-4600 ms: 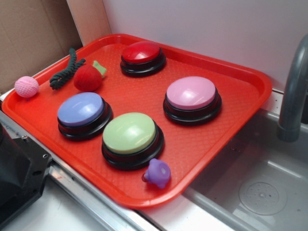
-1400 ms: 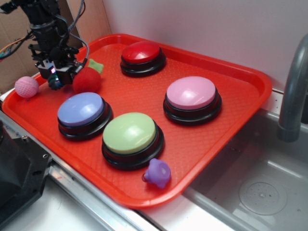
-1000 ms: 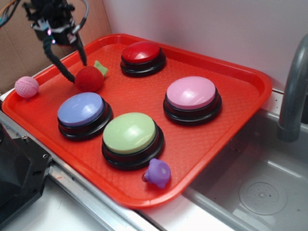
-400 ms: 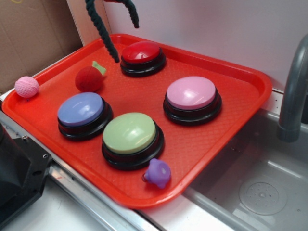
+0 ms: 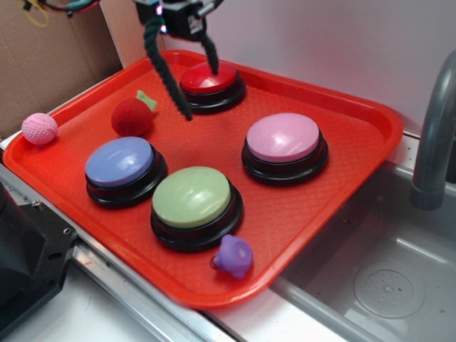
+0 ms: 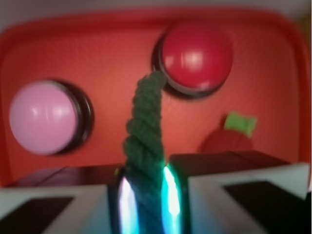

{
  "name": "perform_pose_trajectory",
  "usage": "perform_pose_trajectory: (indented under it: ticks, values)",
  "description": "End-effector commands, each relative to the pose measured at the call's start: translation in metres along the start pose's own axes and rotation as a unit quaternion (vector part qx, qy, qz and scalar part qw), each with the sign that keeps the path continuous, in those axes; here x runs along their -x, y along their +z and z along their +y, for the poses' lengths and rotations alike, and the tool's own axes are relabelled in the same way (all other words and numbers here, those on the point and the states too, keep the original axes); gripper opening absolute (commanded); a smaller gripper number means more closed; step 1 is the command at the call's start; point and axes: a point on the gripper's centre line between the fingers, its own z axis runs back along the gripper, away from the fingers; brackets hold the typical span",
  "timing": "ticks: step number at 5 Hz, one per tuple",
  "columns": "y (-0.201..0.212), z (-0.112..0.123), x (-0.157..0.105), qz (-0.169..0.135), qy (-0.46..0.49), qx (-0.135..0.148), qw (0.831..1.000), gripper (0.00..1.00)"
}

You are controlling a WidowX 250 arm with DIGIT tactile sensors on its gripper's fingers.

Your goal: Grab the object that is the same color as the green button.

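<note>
Tool (image 5: 178, 18) pinches the green rope (image 5: 165, 68), both ends dangling below.

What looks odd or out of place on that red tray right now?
Mostly tidy. The dark green rope is off the red tray, dangling in two strands from the gripper, which is shut on it above the red button. A pink ball sits on the tray's far left rim, partly outside. Nothing is spilled or broken.

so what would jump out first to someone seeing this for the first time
Likely the dark green rope dangling in mid-air from the gripper at the top, its ends hanging over the red tray's far side near the red button. Next, the pale green button at the tray's near edge.
</note>
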Motion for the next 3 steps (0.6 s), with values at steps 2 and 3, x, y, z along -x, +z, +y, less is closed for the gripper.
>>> perform_pose_trajectory:
  ticks: [2,3]
  values:
    - [0.0469,0.0148,0.0286,-0.068,0.022,-0.017,0.997,0.0]
    - [0.0487,0.0159,0.0292,-0.074,0.022,-0.005,0.997,0.0]
